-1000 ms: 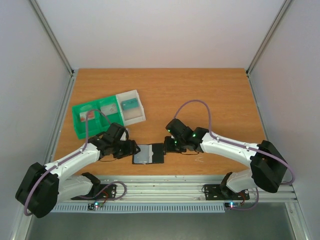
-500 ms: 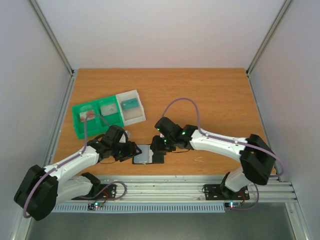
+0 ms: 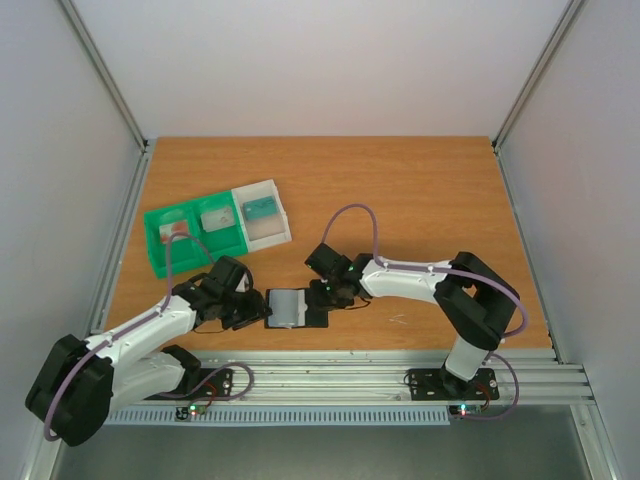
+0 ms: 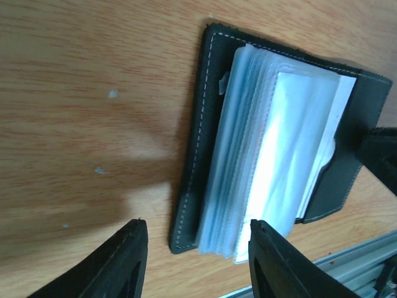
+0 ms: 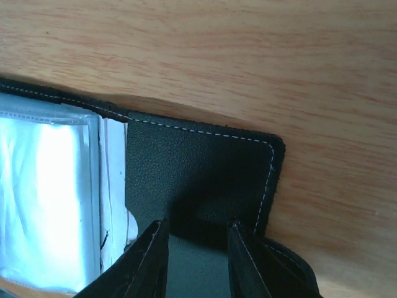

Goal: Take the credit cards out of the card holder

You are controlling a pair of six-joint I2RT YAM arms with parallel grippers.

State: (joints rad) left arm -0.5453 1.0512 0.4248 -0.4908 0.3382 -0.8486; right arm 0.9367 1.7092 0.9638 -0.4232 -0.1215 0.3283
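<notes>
The black card holder [image 3: 297,308] lies open on the table near the front edge, its pale blue-grey sleeves [image 4: 260,155] stacked up. A whitish rectangle shows through the top sleeve; I cannot tell whether it is a card. My left gripper [image 3: 252,309] is open at the holder's left edge, its fingers [image 4: 127,261] straddling the near corner without touching it [image 4: 197,248]. My right gripper [image 3: 326,294] is slightly open, with its fingertips [image 5: 152,261] down on the holder's black right flap [image 5: 198,161]. Credit cards lie in the green tray: one with red blotches [image 3: 172,232] and a pale one [image 3: 215,218].
The green compartment tray [image 3: 158,262] stands at the back left, with a clear-white box [image 3: 268,232] against its right side holding a teal card [image 3: 261,209]. The metal rail [image 3: 330,368] runs along the table's front edge, just in front of the holder.
My right gripper has moved left and come down onto the holder's right flap. My left gripper has shifted slightly down towards the holder's left edge.
</notes>
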